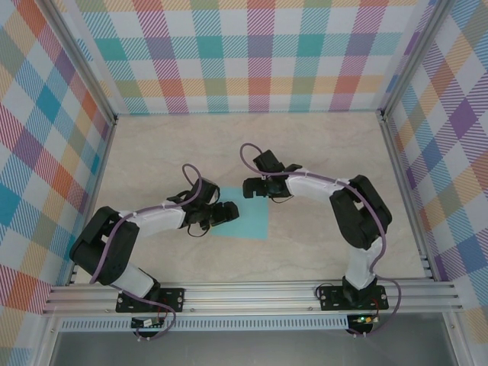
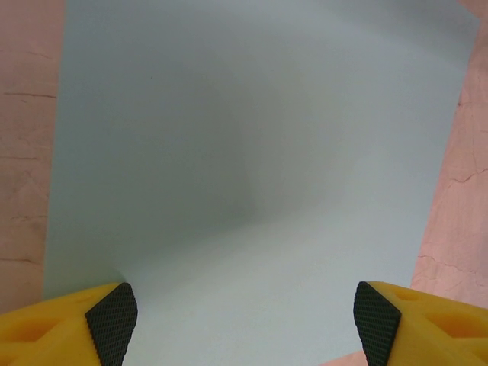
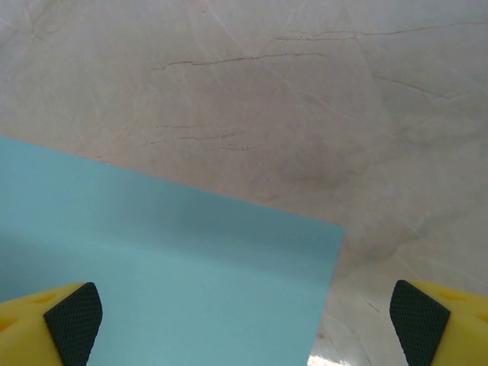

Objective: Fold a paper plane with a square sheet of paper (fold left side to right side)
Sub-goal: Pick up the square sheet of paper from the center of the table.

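The square sheet of paper [image 1: 248, 223] lies flat on the table between the two arms, turquoise and unfolded. My left gripper [image 1: 223, 214] hovers over its left part. In the left wrist view the sheet [image 2: 252, 152] spreads out ahead of the left gripper [image 2: 244, 324], whose pads stand wide apart with nothing pinched. My right gripper [image 1: 252, 187] is at the sheet's far edge. In the right wrist view one corner of the sheet [image 3: 168, 267] lies under the open right gripper [image 3: 248, 324], with bare table beyond it.
Pastel checked walls [image 1: 252, 53] close in the pale marble-look table [image 1: 328, 145] at the back and on both sides. An aluminium rail [image 1: 252, 293] runs along the near edge by the arm bases. Bare table surface lies behind and to the right of the sheet.
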You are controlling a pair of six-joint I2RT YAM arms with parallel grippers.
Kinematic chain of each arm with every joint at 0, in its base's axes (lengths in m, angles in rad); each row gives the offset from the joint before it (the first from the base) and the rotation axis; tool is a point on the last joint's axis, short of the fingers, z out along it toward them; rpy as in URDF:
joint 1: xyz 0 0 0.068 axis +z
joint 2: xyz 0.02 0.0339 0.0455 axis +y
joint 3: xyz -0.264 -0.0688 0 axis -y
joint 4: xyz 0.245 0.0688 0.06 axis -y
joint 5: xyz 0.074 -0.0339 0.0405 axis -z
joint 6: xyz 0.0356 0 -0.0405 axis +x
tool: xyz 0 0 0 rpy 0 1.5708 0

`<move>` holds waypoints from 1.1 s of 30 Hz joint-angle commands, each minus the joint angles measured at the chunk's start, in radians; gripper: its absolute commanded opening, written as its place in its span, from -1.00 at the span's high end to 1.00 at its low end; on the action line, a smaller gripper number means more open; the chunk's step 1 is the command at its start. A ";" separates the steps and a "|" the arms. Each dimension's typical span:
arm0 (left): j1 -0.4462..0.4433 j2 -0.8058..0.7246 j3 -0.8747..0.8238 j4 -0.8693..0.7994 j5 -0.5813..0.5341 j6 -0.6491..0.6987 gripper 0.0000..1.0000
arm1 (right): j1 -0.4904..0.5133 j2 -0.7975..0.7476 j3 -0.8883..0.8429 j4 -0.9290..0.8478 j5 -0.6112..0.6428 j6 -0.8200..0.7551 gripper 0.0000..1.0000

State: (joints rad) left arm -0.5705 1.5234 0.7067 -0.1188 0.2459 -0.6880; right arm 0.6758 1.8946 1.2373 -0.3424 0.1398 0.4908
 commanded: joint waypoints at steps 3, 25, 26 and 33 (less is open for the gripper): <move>0.007 0.003 -0.044 -0.022 0.022 -0.001 -0.57 | 0.048 0.055 0.044 -0.073 0.002 0.033 -0.99; 0.006 -0.032 -0.047 0.013 0.039 -0.011 -0.56 | 0.108 0.018 0.014 -0.074 -0.197 0.063 -0.36; 0.006 -0.045 -0.043 0.008 0.037 -0.008 -0.56 | 0.108 0.013 0.012 -0.071 -0.201 0.059 -0.28; 0.039 -0.170 -0.009 -0.077 0.025 0.044 -0.60 | 0.082 -0.049 -0.017 -0.033 -0.254 0.038 0.24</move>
State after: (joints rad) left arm -0.5598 1.4170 0.6815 -0.1478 0.2550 -0.6758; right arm 0.7696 1.9148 1.2427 -0.3847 -0.0574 0.5373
